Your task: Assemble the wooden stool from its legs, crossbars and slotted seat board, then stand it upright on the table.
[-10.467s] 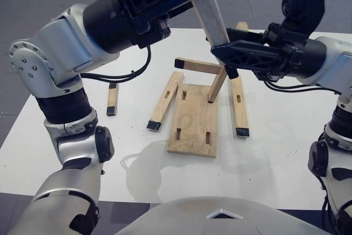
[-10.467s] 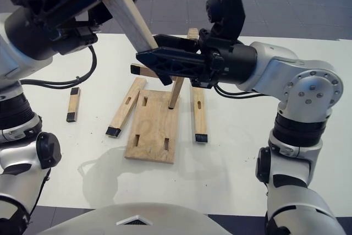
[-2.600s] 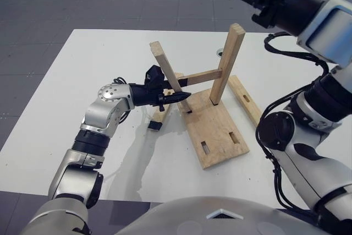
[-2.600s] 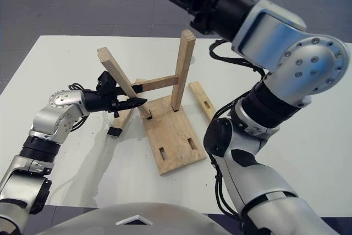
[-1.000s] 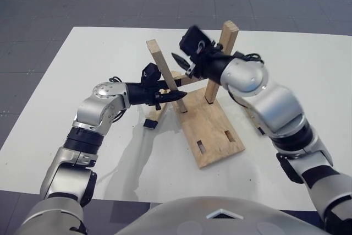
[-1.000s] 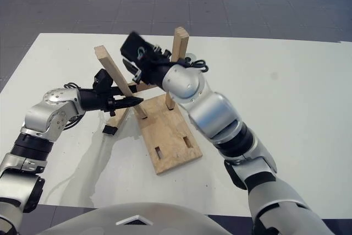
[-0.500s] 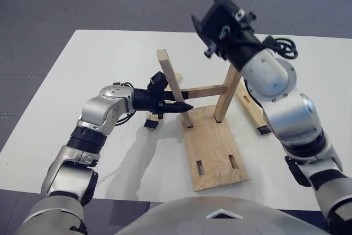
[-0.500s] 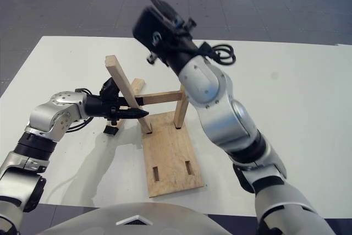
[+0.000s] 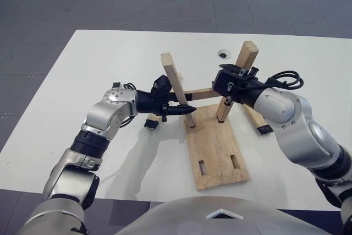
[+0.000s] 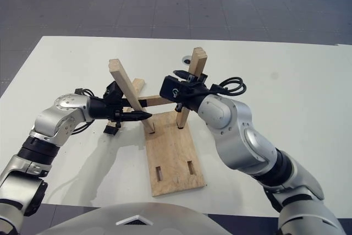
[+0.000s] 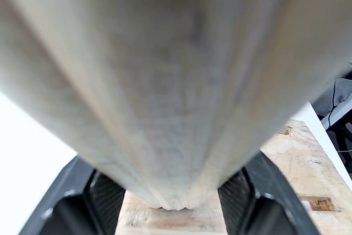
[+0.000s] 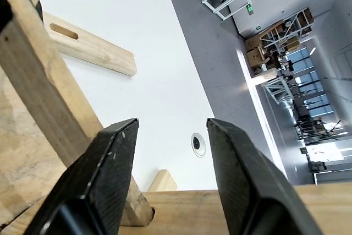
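Observation:
The slotted seat board (image 9: pixel 217 147) lies flat on the white table (image 9: pixel 93 59). Two legs stand in its far slots: a left leg (image 9: pixel 175 83) that leans, and a right leg (image 9: pixel 240 70). A crossbar (image 9: pixel 199 93) joins them. My left gripper (image 9: pixel 184 108) is shut on the lower part of the left leg, whose wood sits between the fingers (image 11: pixel 104 196) in the left wrist view. My right gripper (image 9: pixel 235 75) is open, close beside the right leg (image 12: pixel 49 92) where the crossbar (image 12: pixel 247 213) meets it.
One loose leg (image 9: pixel 254 118) lies on the table to the right of the board. Another loose piece with a black tip (image 9: pixel 152 123) lies behind my left arm. The board's two near slots (image 9: pixel 202 166) are empty. A small hole (image 9: pixel 223 54) sits at the table's far side.
My right arm has come down from above the right leg to the crossbar joint beside it. My left gripper keeps its hold on the left leg.

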### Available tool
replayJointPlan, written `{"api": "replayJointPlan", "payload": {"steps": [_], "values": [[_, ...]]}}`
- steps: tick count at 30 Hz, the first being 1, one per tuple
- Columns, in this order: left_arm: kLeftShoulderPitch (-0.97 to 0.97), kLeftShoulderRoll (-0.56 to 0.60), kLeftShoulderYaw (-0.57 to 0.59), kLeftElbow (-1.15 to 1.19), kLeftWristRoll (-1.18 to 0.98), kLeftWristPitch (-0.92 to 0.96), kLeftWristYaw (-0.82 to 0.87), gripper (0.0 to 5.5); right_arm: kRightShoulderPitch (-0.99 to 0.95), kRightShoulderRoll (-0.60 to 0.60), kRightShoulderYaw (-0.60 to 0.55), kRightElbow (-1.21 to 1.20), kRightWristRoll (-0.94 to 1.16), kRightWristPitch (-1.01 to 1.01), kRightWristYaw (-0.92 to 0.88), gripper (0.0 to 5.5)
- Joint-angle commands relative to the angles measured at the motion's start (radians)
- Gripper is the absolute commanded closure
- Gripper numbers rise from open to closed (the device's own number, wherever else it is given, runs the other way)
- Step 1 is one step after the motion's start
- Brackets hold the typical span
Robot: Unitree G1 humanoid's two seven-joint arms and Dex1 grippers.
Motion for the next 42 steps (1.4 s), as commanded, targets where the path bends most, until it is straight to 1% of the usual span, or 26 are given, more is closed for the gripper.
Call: {"api": "replayJointPlan", "payload": {"steps": [1, 2, 3, 5, 6, 7, 9, 11, 13, 14, 15, 17, 19, 24, 25, 26, 27, 28, 29, 32, 33, 36, 41, 42], "values": [[0.132, -0.006, -0.151, 0.107, 0.230, 0.114, 0.139, 3.45, -0.177, 0.326, -0.353, 0.017, 0.233, 0.271, 0.086, 3.20], [0.129, -0.003, -0.149, 0.109, 0.229, 0.114, 0.138, 3.45, -0.248, 0.408, -0.470, 0.030, 0.284, 0.338, 0.107, 3.20], [0.128, 0.003, -0.148, 0.110, 0.229, 0.112, 0.135, 3.45, -0.322, 0.461, -0.585, 0.049, 0.337, 0.396, 0.138, 3.20], [0.129, 0.014, -0.148, 0.110, 0.228, 0.108, 0.128, 3.45, -0.435, 0.491, -0.763, 0.088, 0.438, 0.504, 0.224, 3.20], [0.129, 0.019, -0.150, 0.110, 0.230, 0.106, 0.124, 3.45, -0.465, 0.478, -0.823, 0.108, 0.493, 0.538, 0.268, 3.20], [0.127, 0.024, -0.153, 0.110, 0.233, 0.102, 0.119, 3.45, -0.457, 0.431, -0.859, 0.119, 0.580, 0.555, 0.331, 3.20], [0.116, 0.032, -0.154, 0.113, 0.236, 0.101, 0.110, 3.45, -0.371, 0.315, -0.895, 0.125, 0.754, 0.563, 0.443, 3.20], [0.100, 0.038, -0.151, 0.120, 0.237, 0.101, 0.104, 3.45, -0.232, 0.166, -0.867, 0.083, 0.878, 0.563, 0.541, 3.20], [0.093, 0.044, -0.149, 0.123, 0.241, 0.094, 0.103, 3.45, -0.074, 0.017, -0.806, 0.005, 0.968, 0.552, 0.630, 3.20], [0.093, 0.047, -0.149, 0.123, 0.243, 0.087, 0.102, 3.45, -0.008, -0.036, -0.773, -0.022, 0.989, 0.532, 0.653, 3.20], [0.091, 0.047, -0.150, 0.123, 0.244, 0.083, 0.102, 3.45, 0.065, -0.086, -0.714, -0.031, 0.968, 0.472, 0.658, 3.20], [0.086, 0.041, -0.151, 0.117, 0.239, 0.088, 0.107, 3.45, 0.165, -0.150, -0.568, 0.011, 0.853, 0.306, 0.614, 3.20], [0.075, 0.033, -0.156, 0.113, 0.239, 0.089, 0.107, 3.45, 0.209, -0.184, -0.444, 0.053, 0.787, 0.192, 0.598, 2.82], [0.050, 0.031, -0.168, 0.117, 0.241, 0.085, 0.097, 3.45, 0.246, -0.224, -0.238, 0.142, 0.660, -0.071, 0.628, 1.71], [0.046, 0.031, -0.168, 0.114, 0.239, 0.089, 0.099, 3.45, 0.254, -0.230, -0.193, 0.170, 0.614, -0.142, 0.633, 1.63], [0.041, 0.031, -0.169, 0.113, 0.238, 0.091, 0.097, 3.45, 0.263, -0.233, -0.161, 0.191, 0.578, -0.195, 0.630, 1.38], [0.038, 0.032, -0.169, 0.109, 0.231, 0.098, 0.093, 3.45, 0.271, -0.234, -0.132, 0.217, 0.544, -0.246, 0.626, 1.33], [0.036, 0.032, -0.166, 0.105, 0.222, 0.105, 0.090, 3.45, 0.276, -0.231, -0.109, 0.253, 0.511, -0.294, 0.618, 1.06], [0.035, 0.031, -0.163, 0.102, 0.214, 0.111, 0.090, 3.08, 0.280, -0.229, -0.092, 0.283, 0.485, -0.336, 0.613, 0.85], [0.034, 0.012, -0.140, 0.097, 0.218, 0.128, 0.095, 2.66, 0.294, -0.235, -0.055, 0.379, 0.389, -0.487, 0.597, 0.38], [0.035, 0.007, -0.134, 0.094, 0.223, 0.131, 0.095, 2.48, 0.304, -0.239, -0.048, 0.398, 0.366, -0.526, 0.593, 0.28], [0.032, 0.000, -0.115, 0.074, 0.225, 0.151, 0.092, 2.11, 0.343, -0.240, -0.043, 0.417, 0.338, -0.583, 0.583, 0.28], [-0.035, 0.038, -0.061, 0.040, 0.210, 0.186, 0.039, 1.51, 0.373, -0.211, -0.047, 0.463, 0.325, -0.587, 0.539, 0.28], [-0.060, 0.043, -0.047, 0.049, 0.213, 0.185, 0.028, 1.30, 0.374, -0.204, -0.051, 0.479, 0.324, -0.585, 0.531, 0.28]]}}
